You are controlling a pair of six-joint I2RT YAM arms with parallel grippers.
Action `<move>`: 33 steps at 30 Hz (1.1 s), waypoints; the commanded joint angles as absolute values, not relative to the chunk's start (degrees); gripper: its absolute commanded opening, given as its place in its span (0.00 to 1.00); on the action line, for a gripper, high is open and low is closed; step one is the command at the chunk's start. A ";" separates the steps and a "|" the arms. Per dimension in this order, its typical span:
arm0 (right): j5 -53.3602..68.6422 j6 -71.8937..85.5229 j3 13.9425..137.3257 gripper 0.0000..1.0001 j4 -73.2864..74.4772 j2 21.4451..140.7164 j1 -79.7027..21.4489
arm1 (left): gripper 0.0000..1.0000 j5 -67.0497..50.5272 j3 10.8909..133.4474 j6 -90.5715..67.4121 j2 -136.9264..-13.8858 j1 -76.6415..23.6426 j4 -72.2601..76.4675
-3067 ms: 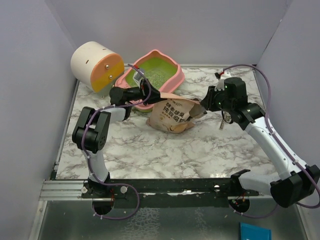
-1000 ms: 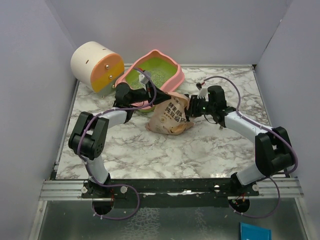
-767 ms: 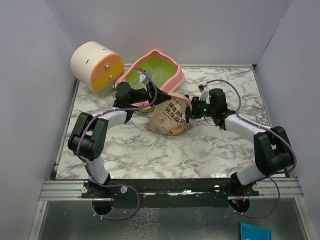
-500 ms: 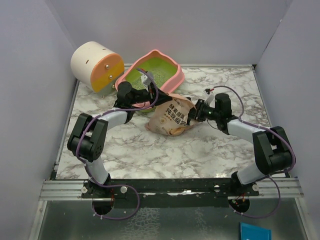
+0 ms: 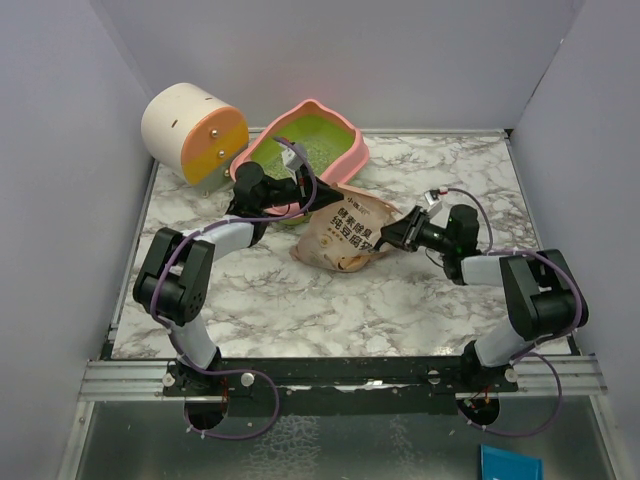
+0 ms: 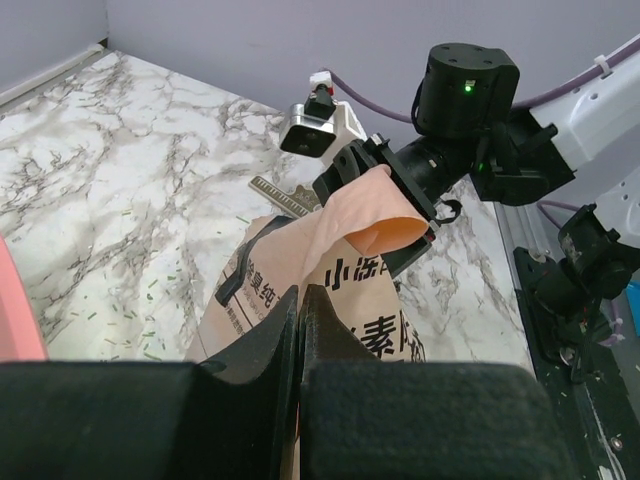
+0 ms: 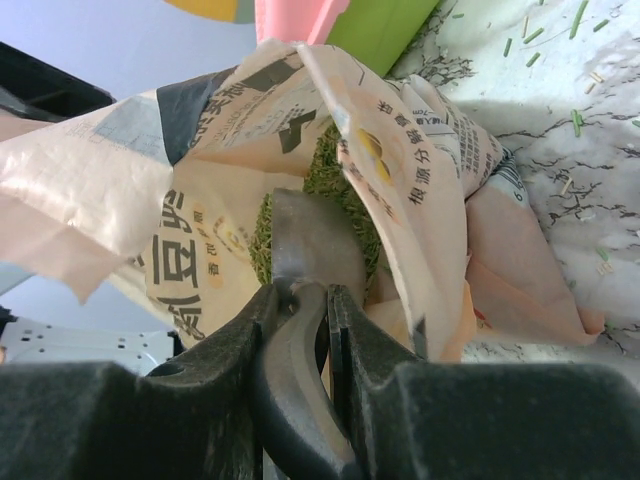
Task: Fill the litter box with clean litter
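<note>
The pink litter box (image 5: 352, 150) with its lime-green inside stands at the back, and a grainy patch of clean litter (image 5: 318, 150) lies in it. In front lies the tan bag (image 5: 345, 235), with its mouth facing right. My left gripper (image 5: 312, 192) is shut on the bag's upper edge (image 6: 330, 270). My right gripper (image 5: 392, 240) is shut on the grey metal scoop (image 7: 312, 235). The scoop's blade reaches into the bag's mouth, against the greenish clean litter (image 7: 345, 190) inside. From the left wrist view the right gripper (image 6: 400, 190) shows at the bag's folded lip.
A cream-and-orange cylinder (image 5: 193, 132) stands at the back left, beside the litter box. Loose granules (image 7: 560, 25) are scattered on the marble table (image 5: 300, 310) around the bag. Grey walls close in both sides and the back.
My right arm has dropped low and shifted slightly toward the left. The scoop has gone from above the bag down to its mouth. The left gripper has kept its hold.
</note>
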State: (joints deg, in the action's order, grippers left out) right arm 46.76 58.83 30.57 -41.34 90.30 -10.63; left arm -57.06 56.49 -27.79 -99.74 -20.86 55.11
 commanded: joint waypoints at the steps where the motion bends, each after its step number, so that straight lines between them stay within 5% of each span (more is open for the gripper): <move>1: 53.09 69.13 26.07 0.01 -59.28 91.75 -7.92 | 0.00 -55.40 56.16 -26.48 -97.57 -20.66 55.28; 17: 56.93 92.52 17.23 0.01 -97.56 103.71 4.86 | 0.03 -55.24 55.37 -25.80 -93.78 -20.75 54.13; 33: 58.69 95.88 15.18 0.01 -101.44 103.83 14.14 | 0.14 -55.45 54.50 -24.54 -91.52 -20.77 53.53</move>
